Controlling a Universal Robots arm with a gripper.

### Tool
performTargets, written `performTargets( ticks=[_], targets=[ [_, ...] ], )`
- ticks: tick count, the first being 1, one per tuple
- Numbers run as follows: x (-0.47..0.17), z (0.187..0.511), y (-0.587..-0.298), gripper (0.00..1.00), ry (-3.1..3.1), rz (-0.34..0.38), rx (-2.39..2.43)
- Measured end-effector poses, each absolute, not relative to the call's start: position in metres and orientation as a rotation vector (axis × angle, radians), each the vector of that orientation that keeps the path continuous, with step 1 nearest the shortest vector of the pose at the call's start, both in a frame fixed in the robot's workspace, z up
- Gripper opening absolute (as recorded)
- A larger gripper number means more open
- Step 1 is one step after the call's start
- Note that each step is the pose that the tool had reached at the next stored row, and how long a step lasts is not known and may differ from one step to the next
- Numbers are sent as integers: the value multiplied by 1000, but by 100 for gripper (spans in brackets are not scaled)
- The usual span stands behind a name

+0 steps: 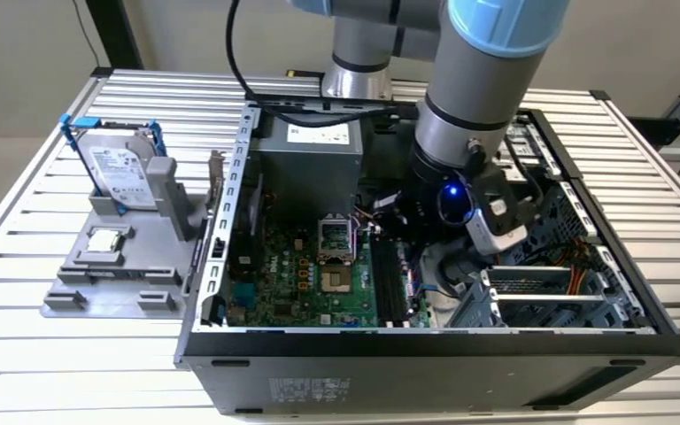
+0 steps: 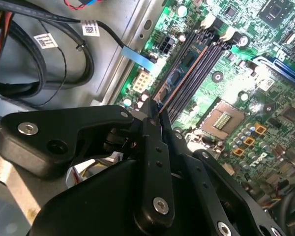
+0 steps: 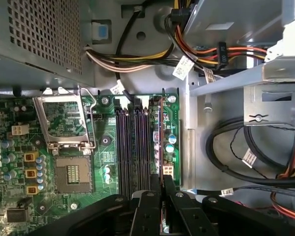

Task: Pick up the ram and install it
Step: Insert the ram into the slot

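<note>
Black gripper fingers fill the near part of both wrist views, pressed together on the ram, a thin dark stick seen edge-on. In the first wrist view the gripper pinches the ram, which stands on its long edge in line with the memory slots, at the slot on the side away from the processor socket. Whether it is fully seated cannot be told. The other slots beside it look bare.

Around the slots spreads the green motherboard, with the open processor socket and its raised metal frame near the slots. Bundles of yellow, red and black cables run past the board's edge, and looped black cables lie on the grey metal floor of the case.

From the exterior view, the arm reaches down into the open computer case, its gripper end low beside the motherboard. Well apart, at the exterior view's left, a grey holder on the slatted table carries an upright hard drive with blue rails and a small square chip.
</note>
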State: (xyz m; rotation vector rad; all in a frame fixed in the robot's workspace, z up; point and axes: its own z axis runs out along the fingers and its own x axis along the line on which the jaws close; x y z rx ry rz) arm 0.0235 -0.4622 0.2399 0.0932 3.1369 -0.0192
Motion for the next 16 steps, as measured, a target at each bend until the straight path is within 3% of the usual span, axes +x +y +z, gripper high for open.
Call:
performTargets(
  ticks=[16],
  targets=[
    [17, 229, -471, 0, 3138, -19, 3]
  ],
)
